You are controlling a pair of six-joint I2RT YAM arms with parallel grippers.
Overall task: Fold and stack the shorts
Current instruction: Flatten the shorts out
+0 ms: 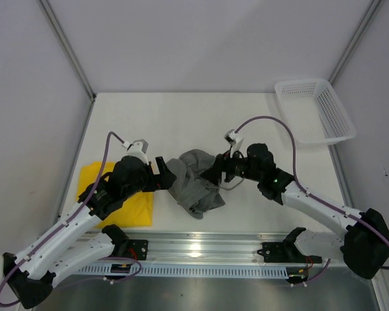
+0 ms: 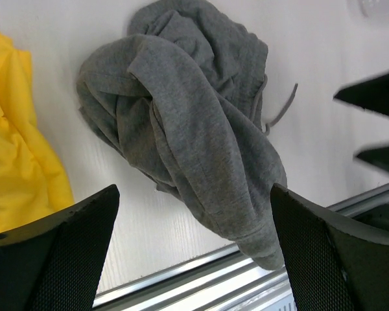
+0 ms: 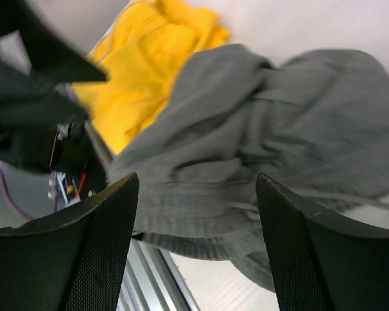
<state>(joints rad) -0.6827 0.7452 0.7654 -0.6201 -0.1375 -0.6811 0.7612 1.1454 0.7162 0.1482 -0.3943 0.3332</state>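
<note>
The yellow shorts (image 2: 16, 155) are cut off at the frame edge left of the left gripper (image 2: 193, 194), and the lower end of the grey shorts (image 2: 181, 116) passes behind one finger.

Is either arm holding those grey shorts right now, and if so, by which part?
Nothing is held. Both pairs of jaws stand open, one on either side of the crumpled grey shorts, which lie loose on the table.

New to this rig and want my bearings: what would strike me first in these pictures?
Crumpled grey shorts lie near the front edge of the table, the open left claw and open right claw facing them from either side. Yellow shorts lie at near left; a white mesh basket sits far right.
</note>
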